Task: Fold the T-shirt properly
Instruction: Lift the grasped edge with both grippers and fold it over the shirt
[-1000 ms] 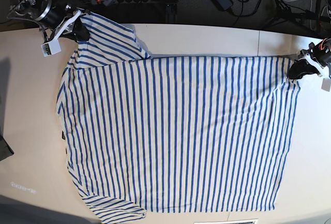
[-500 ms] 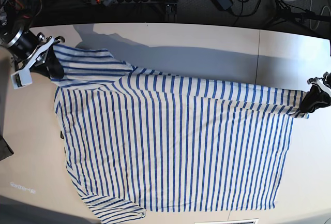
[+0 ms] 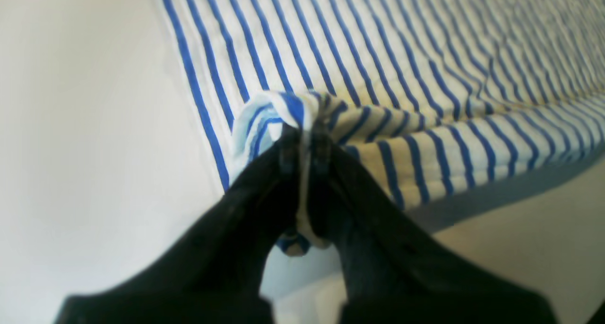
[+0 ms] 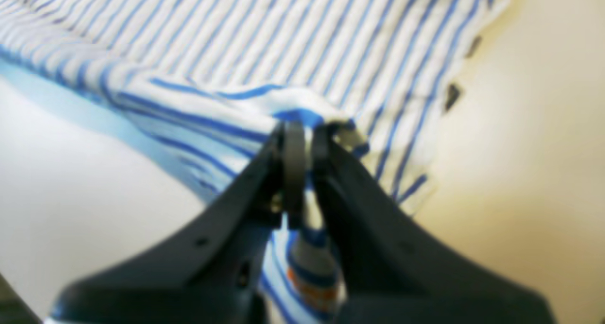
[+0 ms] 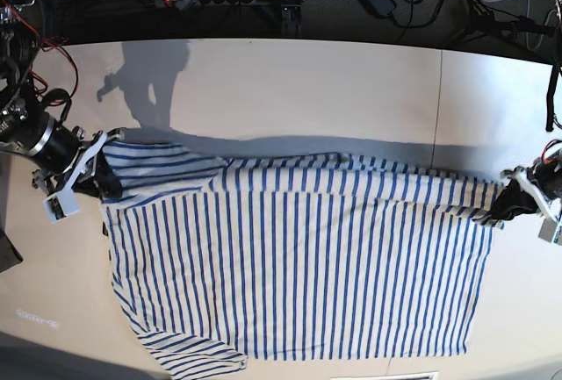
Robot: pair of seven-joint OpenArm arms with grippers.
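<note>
Since the earlier base pictures both tools have carried the far edge of the T-shirt [image 5: 299,257] toward the near side, so the lifted edge now hangs over the cloth's upper third and bare desk [image 5: 290,90] shows behind it.

Base view: the right tool [image 5: 98,180] sits at nine o'clock, clenched on the sleeve corner; the left tool [image 5: 514,203] sits at three o'clock, clenched on the hem corner. The shirt lies spread on the desk, its near half flat, its far edge raised between the two tools and sagging slightly mid-span.

Left wrist view: the left tool [image 3: 302,139] pinches a bunched fold of striped cloth, with the raised edge running away toward two o'clock.

Right wrist view: the right tool [image 4: 302,139] grips a wad of sleeve, an orange mark [image 4: 312,291] just below the jaws, and dark tags [image 4: 451,97] show at the shirt's edge toward two o'clock.

To fold well, I judge both tools should advance level and together, keeping the edge taut so the sag does not wrinkle, then lay it down parallel to the near edge.
</note>
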